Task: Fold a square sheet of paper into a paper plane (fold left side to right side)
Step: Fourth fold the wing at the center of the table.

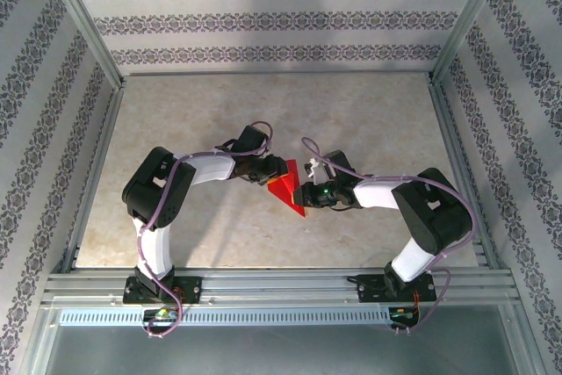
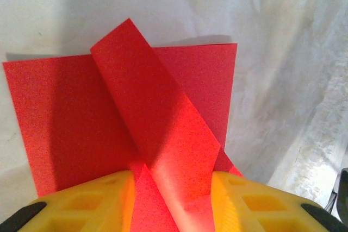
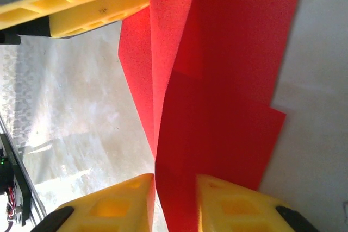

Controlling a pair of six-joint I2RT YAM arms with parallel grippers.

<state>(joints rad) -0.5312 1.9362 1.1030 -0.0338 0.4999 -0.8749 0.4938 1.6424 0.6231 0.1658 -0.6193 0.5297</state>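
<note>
Fold underway: your left gripper straddles the square sheet of paper, grip unclear; right gripper narrowly parted. Next, flatten it.

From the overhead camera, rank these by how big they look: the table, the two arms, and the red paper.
1. the table, largest
2. the left arm and the right arm, which look alike, so they are not ranked apart
3. the red paper, smallest
</note>
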